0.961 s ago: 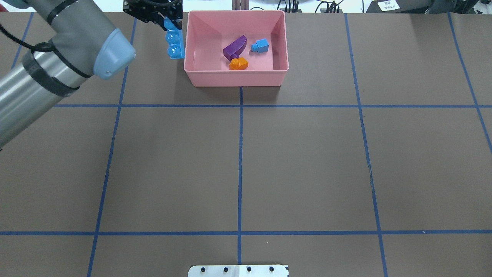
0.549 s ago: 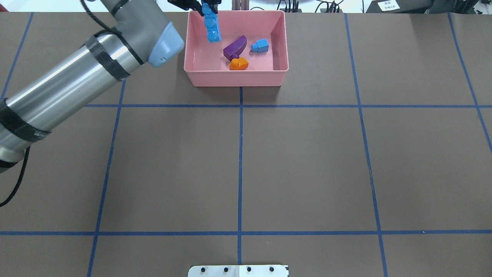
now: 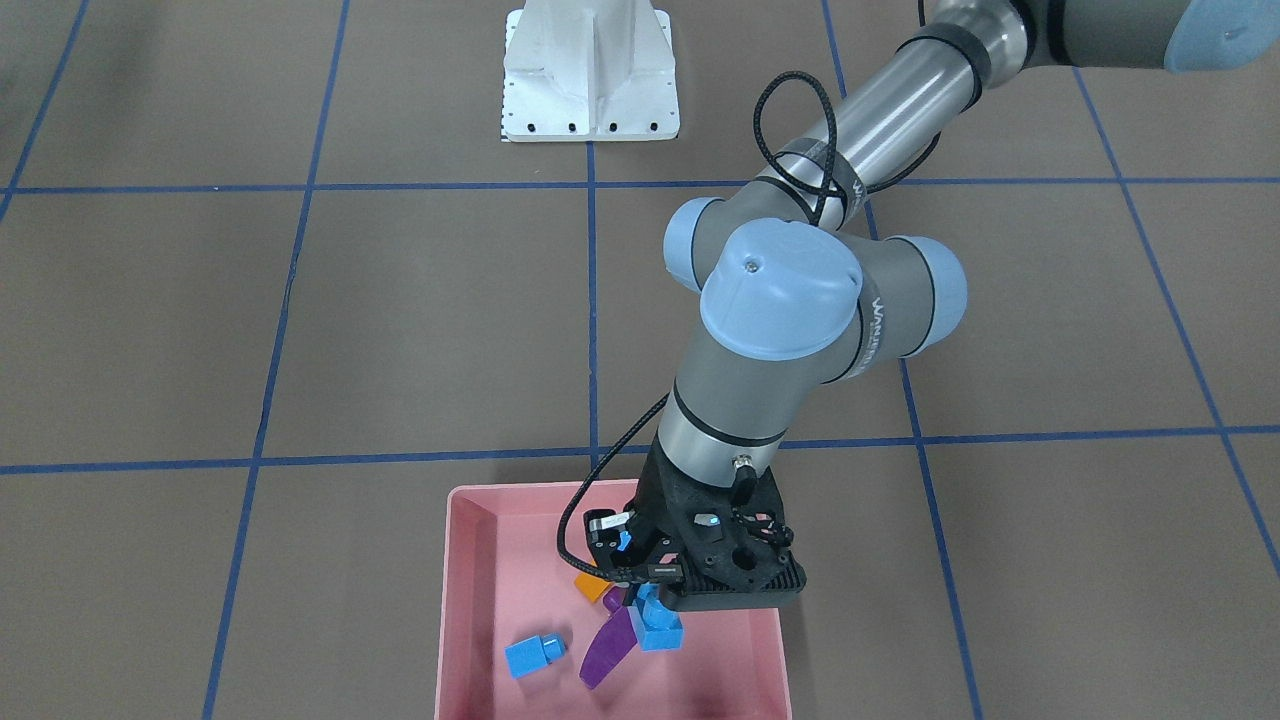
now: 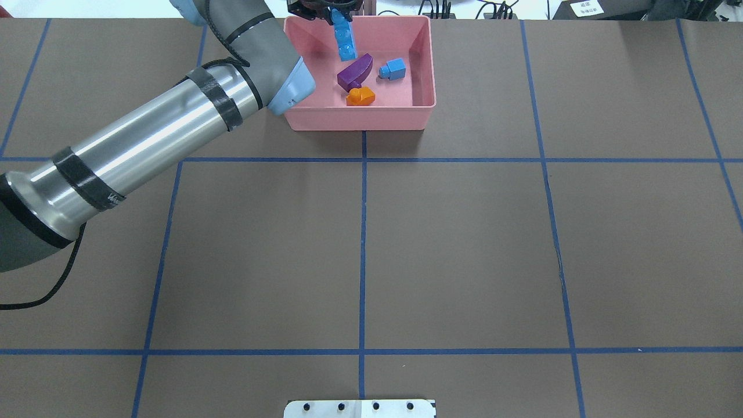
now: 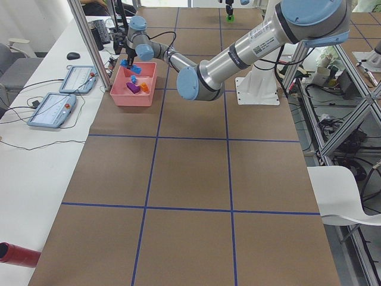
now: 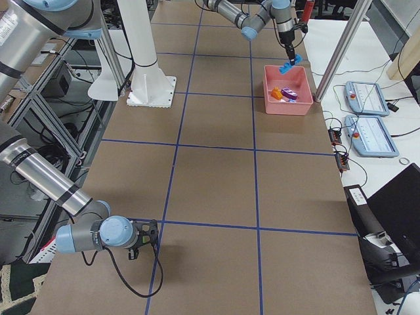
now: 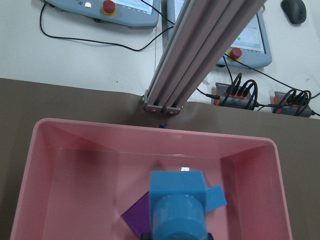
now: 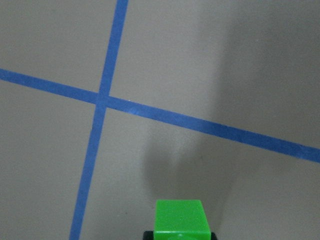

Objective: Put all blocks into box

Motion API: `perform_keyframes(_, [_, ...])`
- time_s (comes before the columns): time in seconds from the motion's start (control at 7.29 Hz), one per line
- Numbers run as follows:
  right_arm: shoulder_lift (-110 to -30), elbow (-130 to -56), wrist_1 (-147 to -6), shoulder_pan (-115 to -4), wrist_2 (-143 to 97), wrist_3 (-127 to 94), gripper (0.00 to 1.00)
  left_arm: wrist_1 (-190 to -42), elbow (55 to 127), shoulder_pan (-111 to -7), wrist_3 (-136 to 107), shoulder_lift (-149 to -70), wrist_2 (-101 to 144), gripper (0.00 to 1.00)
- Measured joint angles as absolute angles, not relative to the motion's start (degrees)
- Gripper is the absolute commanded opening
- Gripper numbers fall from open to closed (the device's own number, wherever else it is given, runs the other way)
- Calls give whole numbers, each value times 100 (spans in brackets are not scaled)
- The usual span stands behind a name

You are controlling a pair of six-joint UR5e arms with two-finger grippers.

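Observation:
My left gripper [image 4: 332,13] is shut on the long blue four-stud bar [image 4: 346,44] and holds it roughly level above the far part of the pink box [image 4: 357,119]. The bar [image 7: 178,205] fills the bottom of the left wrist view, over the box [image 7: 50,150]. Inside the box lie the purple wedge [image 4: 355,71], the orange block [image 4: 360,96] and the small blue cube [image 4: 393,69]. In the front view the gripper [image 3: 650,592] hides part of the orange block [image 3: 592,587]. My right gripper [image 8: 179,233] is shut on the green block [image 8: 180,217], above bare table.
The white base [image 3: 590,70] stands on the robot's side of the table. An aluminium post [image 7: 210,50] rises just beyond the box's far wall, with control pendants [image 7: 125,7] and cables behind it. Blue tape lines cross the brown table.
My left arm has swung right with the blue bar, from outside the box's left wall to over the inside of the box. The blocks in the box have not moved.

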State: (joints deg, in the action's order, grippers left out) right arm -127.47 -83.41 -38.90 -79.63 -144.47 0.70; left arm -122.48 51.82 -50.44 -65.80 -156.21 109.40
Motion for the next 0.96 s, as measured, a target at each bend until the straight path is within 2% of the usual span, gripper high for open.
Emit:
perform_keyframes(0.69, [-13034, -8743, -3936, -8014, -13989, 73, 0, -12371, 5024, -4850, -6583, -15663, 10825, 0])
perform_keyframes(0.96, [-13049, -9289, -4565, -8252, -13404, 107, 0, -12367, 5023, -4830, -6583, -15662, 10790, 0])
